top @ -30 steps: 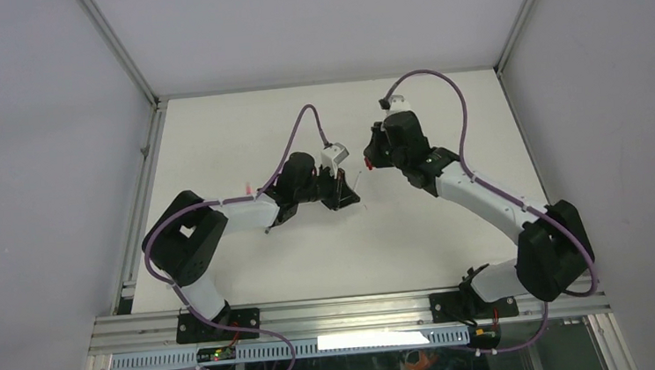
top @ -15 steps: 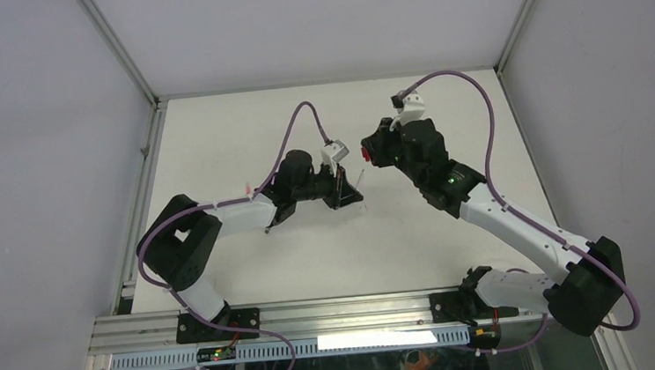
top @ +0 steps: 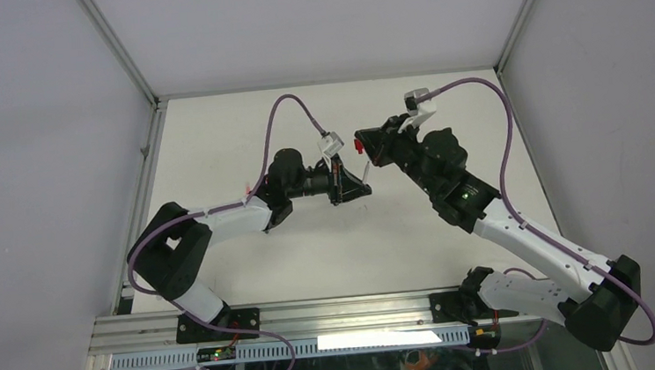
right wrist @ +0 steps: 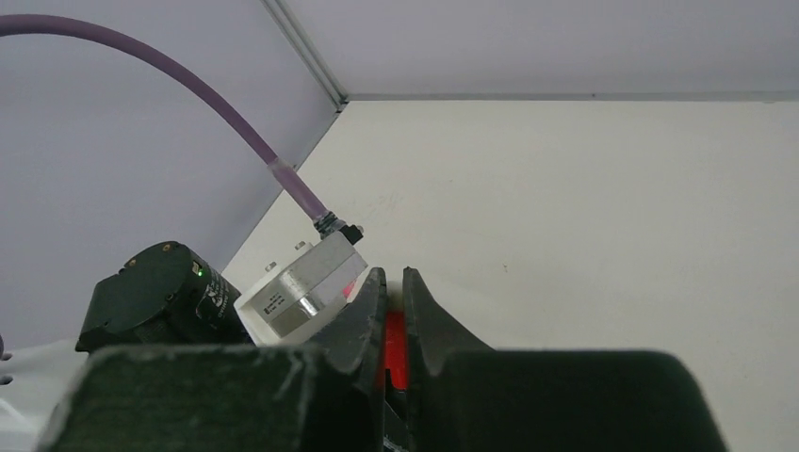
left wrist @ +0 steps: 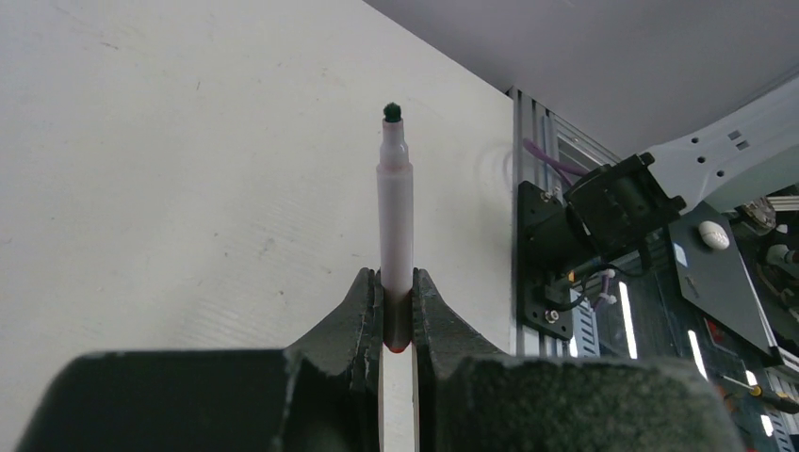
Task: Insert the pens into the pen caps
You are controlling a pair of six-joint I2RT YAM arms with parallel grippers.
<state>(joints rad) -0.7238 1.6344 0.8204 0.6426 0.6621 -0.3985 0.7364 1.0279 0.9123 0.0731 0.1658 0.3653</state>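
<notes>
The pale pen (left wrist: 396, 217) stood out of the left gripper (left wrist: 397, 282), clenched on its lower end over the table (left wrist: 188, 188). The red cap (right wrist: 395, 339) sat pinched in the right gripper (right wrist: 394, 282) nearby. Tip and cap mouth probably needed aligning before pushing.
</notes>
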